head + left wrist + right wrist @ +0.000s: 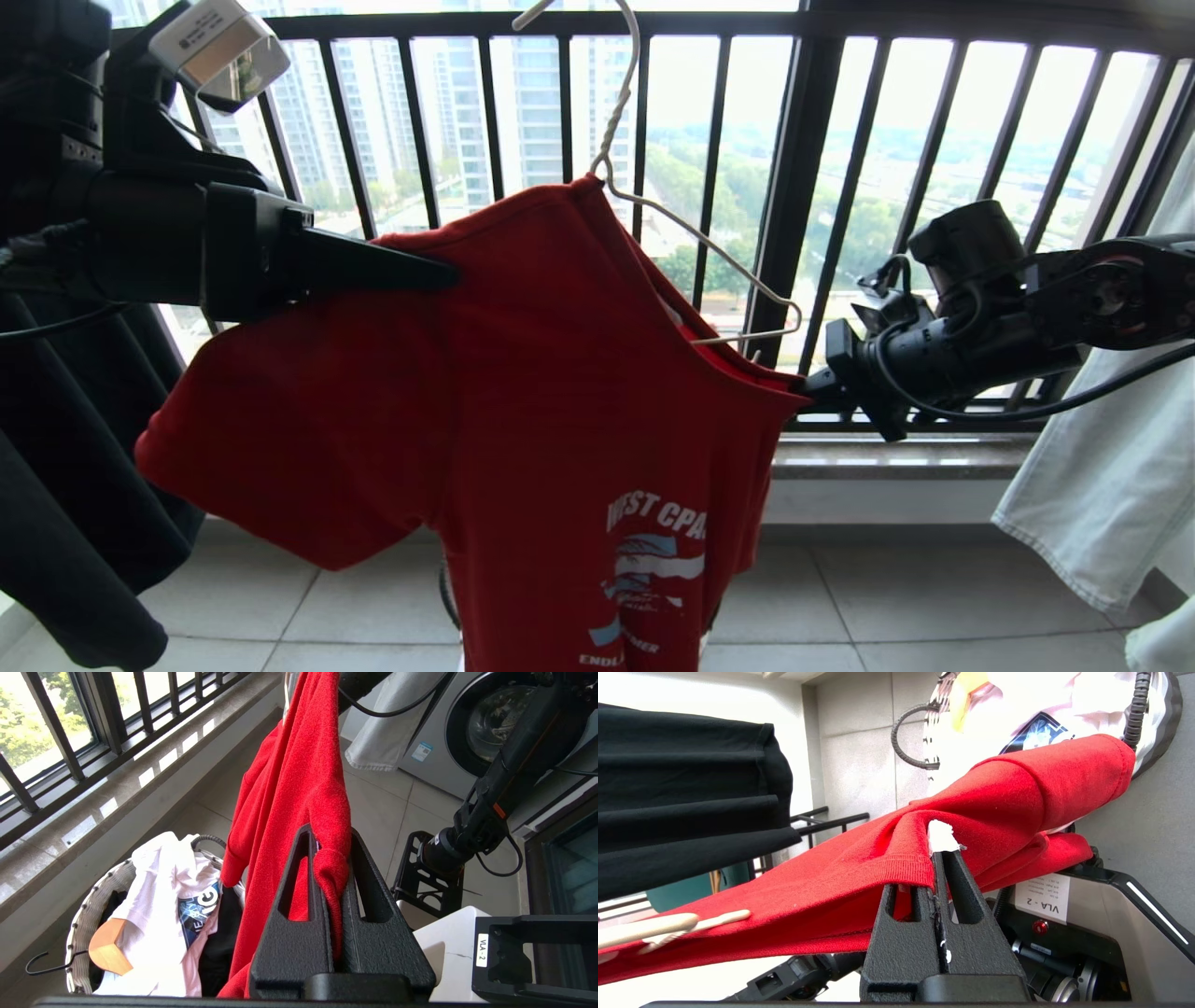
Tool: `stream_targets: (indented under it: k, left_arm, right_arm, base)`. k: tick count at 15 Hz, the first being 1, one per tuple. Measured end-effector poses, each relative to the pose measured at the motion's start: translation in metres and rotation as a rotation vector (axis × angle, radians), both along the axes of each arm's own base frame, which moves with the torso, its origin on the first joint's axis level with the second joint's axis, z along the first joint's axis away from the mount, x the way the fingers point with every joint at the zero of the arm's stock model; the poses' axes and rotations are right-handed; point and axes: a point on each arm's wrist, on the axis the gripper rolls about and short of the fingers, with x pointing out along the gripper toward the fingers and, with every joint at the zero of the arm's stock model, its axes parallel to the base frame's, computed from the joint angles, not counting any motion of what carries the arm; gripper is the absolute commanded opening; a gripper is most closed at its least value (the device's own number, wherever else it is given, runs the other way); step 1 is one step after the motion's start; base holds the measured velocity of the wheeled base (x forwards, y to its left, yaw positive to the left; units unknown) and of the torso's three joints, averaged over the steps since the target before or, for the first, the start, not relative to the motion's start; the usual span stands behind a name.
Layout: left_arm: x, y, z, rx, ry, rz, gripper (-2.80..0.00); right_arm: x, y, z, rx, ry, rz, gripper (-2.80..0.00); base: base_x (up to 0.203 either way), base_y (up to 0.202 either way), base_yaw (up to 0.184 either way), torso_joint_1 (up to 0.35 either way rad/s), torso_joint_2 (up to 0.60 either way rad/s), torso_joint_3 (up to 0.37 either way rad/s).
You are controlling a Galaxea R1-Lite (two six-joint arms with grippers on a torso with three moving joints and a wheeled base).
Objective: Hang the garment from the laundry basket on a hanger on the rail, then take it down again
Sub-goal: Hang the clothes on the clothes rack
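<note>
The garment [560,392], a red T-shirt with white lettering, hangs crooked on the hanger [611,131], a thin off-white wire one. The hanger's right arm [738,271] is bare outside the collar, and its hook runs out of the top of the head view. My left gripper [450,273] [331,833] is shut on the shirt's left shoulder. My right gripper [805,383] [941,851] is shut on the collar edge at the right shoulder, by a white label. The laundry basket [79,924] stands on the floor below. The rail is out of view.
A black garment [56,467] hangs at the left and a pale one [1111,467] at the right. The black barred window railing [709,140] is close behind. The basket holds a white printed T-shirt [159,896] and a wooden hanger [110,949]. A washing machine [472,714] stands nearby.
</note>
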Motion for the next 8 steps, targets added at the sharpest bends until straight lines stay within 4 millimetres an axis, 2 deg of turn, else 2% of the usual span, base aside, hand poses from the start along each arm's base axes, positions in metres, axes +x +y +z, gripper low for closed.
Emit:
stream_targets:
  k: [3, 8]
  left_arm:
    - [-0.002, -0.008, -0.004, 0.006, 0.009, -0.036, -2.8]
    - [0.001, -0.012, -0.008, 0.011, 0.021, -0.046, -2.8]
  right_arm:
    - [0.01, -0.008, 0.008, -0.005, -0.007, -0.026, -2.8]
    - [0.014, -0.026, 0.022, -0.026, -0.014, -0.054, -2.8]
  base:
    - [0.0, 0.0, 0.0, 0.0, 0.0, 0.0]
    - [0.0, 0.0, 0.0, 0.0, 0.0, 0.0]
